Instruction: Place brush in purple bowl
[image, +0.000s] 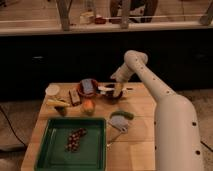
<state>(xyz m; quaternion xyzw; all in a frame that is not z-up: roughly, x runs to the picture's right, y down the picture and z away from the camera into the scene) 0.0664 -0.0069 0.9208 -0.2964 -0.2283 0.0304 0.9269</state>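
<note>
The white arm reaches in from the table's four o'clock side; its gripper (118, 90) hangs low over the small, dark purple bowl (114, 95), which sits near twelve o'clock on the pale wooden table (142, 107). How far the gripper stands open, and whether it has hold of anything, I cannot tell; its tip merges with the bowl's dark rim.

The brush (104, 89), a slim thing with a pale end, appears to lie across the bowl; the light end pokes out toward the bowl's nine o'clock and a thin dark length toward its three o'clock. Whether it rests on the rim or is carried by the gripper is unclear.

A round reddish-brown bowl (88, 88) with a blue-grey object in it stands just beside, at the purple bowl's nine o'clock; an orange fruit (88, 106) lies near, at seven o'clock. The flat green tray (55, 150), with its dark cluster of grapes (76, 139), is well apart at the table's seven o'clock.

I judge the placing step to be in hand and nearly complete. The next move calls for lifting straight up; a sideways pull could drag the brush off the rim, and a long brush in so small a bowl may tip out.
</note>
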